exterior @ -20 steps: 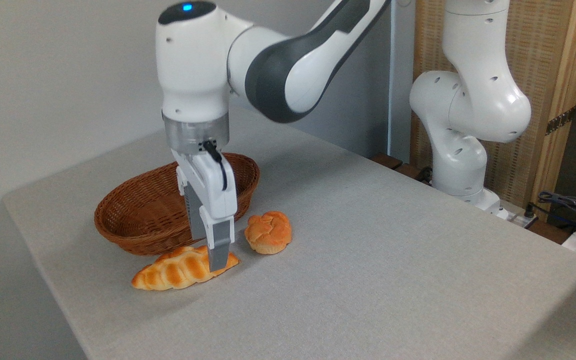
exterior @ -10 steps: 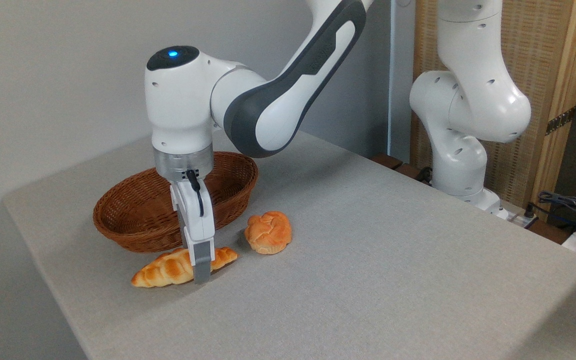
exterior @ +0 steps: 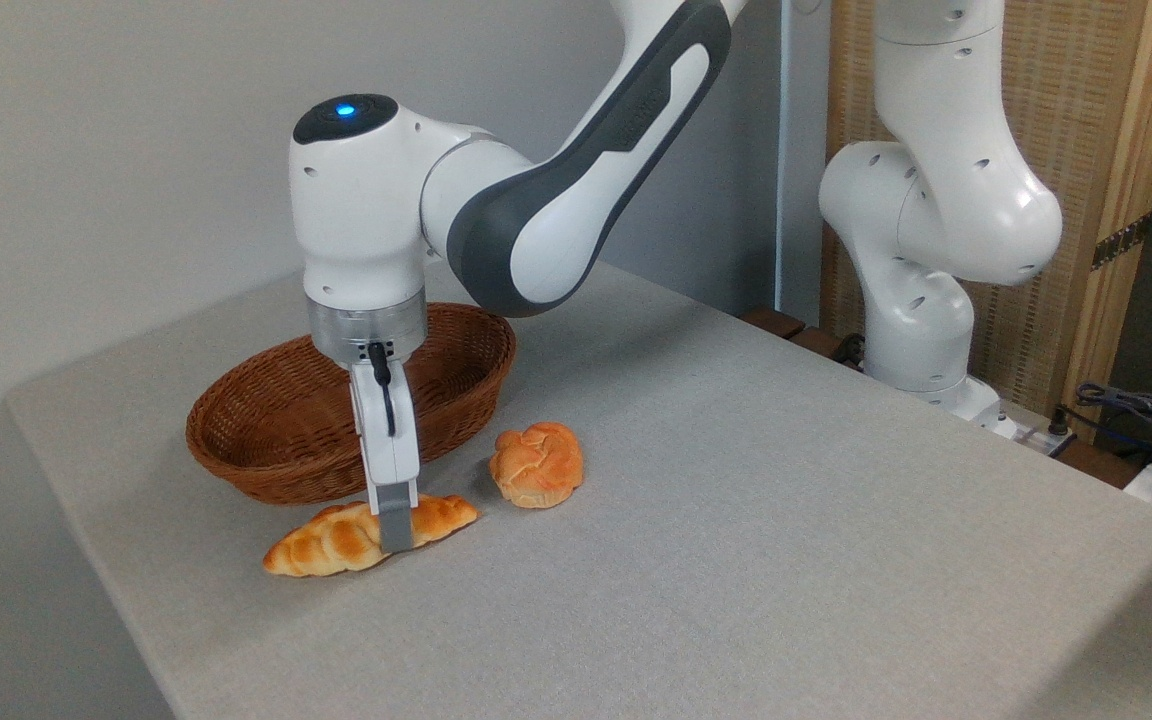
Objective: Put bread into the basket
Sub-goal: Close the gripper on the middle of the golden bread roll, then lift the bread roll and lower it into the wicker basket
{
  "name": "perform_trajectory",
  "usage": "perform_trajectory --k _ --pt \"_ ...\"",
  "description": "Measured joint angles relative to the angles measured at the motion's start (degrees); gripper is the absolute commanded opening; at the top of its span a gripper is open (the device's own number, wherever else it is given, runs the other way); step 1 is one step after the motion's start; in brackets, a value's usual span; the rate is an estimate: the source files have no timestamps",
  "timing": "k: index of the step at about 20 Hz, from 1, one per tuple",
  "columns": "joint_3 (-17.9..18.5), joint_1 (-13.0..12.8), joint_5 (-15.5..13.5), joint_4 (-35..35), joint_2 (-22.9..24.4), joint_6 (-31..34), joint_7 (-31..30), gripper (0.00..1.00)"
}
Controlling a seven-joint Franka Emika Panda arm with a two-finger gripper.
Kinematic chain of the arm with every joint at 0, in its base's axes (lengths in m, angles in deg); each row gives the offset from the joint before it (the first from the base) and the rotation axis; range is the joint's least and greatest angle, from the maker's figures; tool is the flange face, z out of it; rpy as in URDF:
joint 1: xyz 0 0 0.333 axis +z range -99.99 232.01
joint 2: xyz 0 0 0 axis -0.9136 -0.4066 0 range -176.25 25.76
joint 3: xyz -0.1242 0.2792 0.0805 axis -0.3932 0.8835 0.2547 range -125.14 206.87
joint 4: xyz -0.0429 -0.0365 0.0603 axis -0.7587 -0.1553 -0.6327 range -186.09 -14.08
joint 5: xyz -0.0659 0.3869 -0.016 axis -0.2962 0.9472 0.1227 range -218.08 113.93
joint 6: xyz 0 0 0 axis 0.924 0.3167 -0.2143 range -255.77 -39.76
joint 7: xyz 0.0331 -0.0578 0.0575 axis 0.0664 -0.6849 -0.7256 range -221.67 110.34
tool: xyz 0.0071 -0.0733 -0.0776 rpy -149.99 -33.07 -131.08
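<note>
The bread (exterior: 328,540), a long braided golden loaf, lies on the grey table just in front of the wicker basket (exterior: 266,405). My gripper (exterior: 395,528) points straight down over the loaf's right half. Its near finger (exterior: 396,525) lies against the loaf's front side, with the tip close to the table. The far finger is hidden behind the loaf. The loaf rests on the table, outside the basket, which holds nothing.
A small round knotted bun (exterior: 537,464) sits on the table right of the loaf, close to the basket's right end. The arm's white base (exterior: 921,300) stands at the back right. Cables (exterior: 1146,410) lie at the far right edge.
The gripper came down from above the loaf's right end and now straddles it. In the last half second the near finger drew in against the loaf. The loaf has not moved.
</note>
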Motion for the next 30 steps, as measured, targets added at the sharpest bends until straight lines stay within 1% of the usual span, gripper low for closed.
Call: perform_trajectory --k 4,6,7,8,10,12,14,15,16,17,18,19,20,22,26,30 --pt "0.1 0.2 0.0 0.4 0.1 0.0 0.0 0.29" --pt "0.3 1.0 0.0 2.1 0.4 1.2 0.0 0.29" --pt "0.3 1.6 0.0 3.9 0.7 4.0 0.0 0.31" --pt "0.4 2.4 0.0 6.6 1.0 8.2 0.1 0.35" --pt "1.0 3.4 -0.5 12.8 1.7 17.2 0.1 0.37" --pt "1.3 3.7 -2.9 18.1 2.4 25.1 0.1 0.38" --pt "0.9 3.6 -5.0 21.0 3.0 29.7 -0.8 0.48" --pt "0.1 3.6 -5.7 21.6 3.3 30.6 -2.1 0.50" --pt "-1.4 3.6 -6.0 21.8 3.4 31.0 -4.2 0.57" --pt "-3.2 3.5 -6.1 21.9 3.4 31.0 -7.2 0.60" --pt "-5.2 3.4 -6.1 21.8 3.2 31.0 -10.2 0.71" --pt "-7.1 3.2 -6.1 21.8 2.8 30.8 -12.6 0.92" --pt "-8.5 3.0 -6.0 21.8 2.3 30.2 -14.1 1.00" --pt "-9.9 2.7 -6.0 21.6 1.1 28.4 -15.1 1.00" --pt "-10.0 2.7 -6.0 21.6 -1.1 27.4 -15.1 1.00" --pt "-10.4 2.6 -6.0 21.6 -1.8 27.4 -15.1 1.00"
